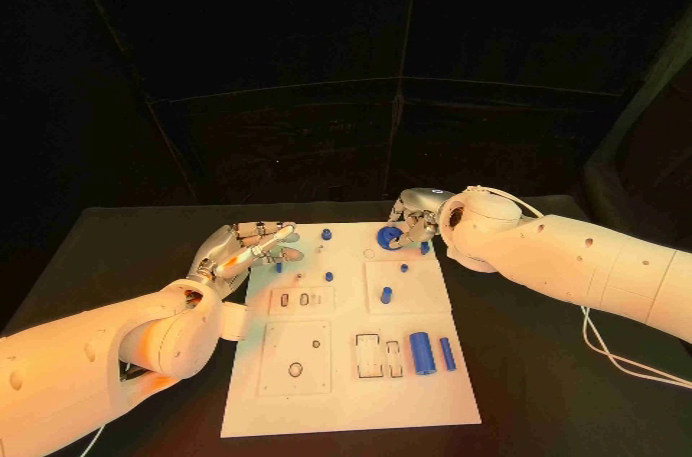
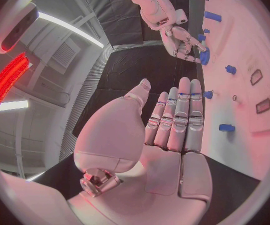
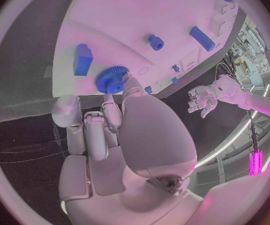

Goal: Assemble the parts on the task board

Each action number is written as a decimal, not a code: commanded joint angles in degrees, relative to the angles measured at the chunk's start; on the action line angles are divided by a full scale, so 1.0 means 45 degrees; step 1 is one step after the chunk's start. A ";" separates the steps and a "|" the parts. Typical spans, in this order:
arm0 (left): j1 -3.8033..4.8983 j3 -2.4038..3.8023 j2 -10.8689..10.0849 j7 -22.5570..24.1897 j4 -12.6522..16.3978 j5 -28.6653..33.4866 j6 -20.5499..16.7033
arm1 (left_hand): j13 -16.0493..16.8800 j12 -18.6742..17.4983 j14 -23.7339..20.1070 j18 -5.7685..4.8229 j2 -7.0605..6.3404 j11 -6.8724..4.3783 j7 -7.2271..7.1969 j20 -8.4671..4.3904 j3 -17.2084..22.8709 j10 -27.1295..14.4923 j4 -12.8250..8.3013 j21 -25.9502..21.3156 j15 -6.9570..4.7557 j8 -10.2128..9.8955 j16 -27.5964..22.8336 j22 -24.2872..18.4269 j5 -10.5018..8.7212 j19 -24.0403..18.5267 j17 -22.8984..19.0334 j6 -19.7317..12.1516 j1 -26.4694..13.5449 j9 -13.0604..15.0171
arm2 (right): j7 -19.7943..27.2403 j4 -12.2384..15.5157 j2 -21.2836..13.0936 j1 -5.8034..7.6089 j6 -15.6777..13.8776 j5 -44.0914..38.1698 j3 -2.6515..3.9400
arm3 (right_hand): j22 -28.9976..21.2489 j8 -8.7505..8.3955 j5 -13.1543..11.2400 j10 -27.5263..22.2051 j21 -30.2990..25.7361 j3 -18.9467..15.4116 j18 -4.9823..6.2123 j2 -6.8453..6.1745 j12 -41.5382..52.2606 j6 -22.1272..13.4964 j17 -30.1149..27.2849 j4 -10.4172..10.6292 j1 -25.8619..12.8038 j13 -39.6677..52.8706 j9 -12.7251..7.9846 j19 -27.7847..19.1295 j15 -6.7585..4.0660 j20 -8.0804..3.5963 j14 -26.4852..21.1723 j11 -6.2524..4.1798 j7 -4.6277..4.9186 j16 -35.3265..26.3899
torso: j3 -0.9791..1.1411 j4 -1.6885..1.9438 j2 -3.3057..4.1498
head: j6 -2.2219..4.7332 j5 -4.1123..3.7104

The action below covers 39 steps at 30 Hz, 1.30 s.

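The right hand (image 1: pixel 415 220) is pinching a blue gear (image 1: pixel 389 236) at the far edge of the task board (image 1: pixel 346 402) — the left hand (image 1: pixel 248 249) is hovering at the board's far-left corner, fingers extended side by side, holding nothing.

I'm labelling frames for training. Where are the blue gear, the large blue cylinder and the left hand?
blue gear (image 3: pixel 110 80): right wrist view, on its toothed face.
large blue cylinder (image 1: pixel 421 353): head view, mid-length on its side.
left hand (image 1: pixel 253 247): head view, middle of the hand, fingers apart.
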 commanded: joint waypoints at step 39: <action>0.0014 0.0012 -0.0067 -0.0049 0.0024 -0.0063 0.0189 | -0.0018 -0.0084 -0.0027 0.0054 0.0088 0.0064 0.0034 0.0055 -0.0010 0.0008 -0.0123 -0.0097 -0.0011 -0.0075 -0.0086 -0.0028 -0.0011 -0.0085 0.0029 0.0000 0.0029 -0.0016 | 0.0361 0.1913 -0.0015 -0.0112 -0.3406 -0.1273 -0.0009 | 0.0785 0.0379 -0.0459 0.0387 0.0497 0.2722 -0.0300 0.0409 0.0384 0.1428 0.2114 -0.0460 -0.0384 0.0539 -0.0054 0.0422 -0.0146 -0.0234 0.1082 -0.0264 -0.0276 0.0231 | -0.0013 0.0053 0.0002 | -0.0053 0.0042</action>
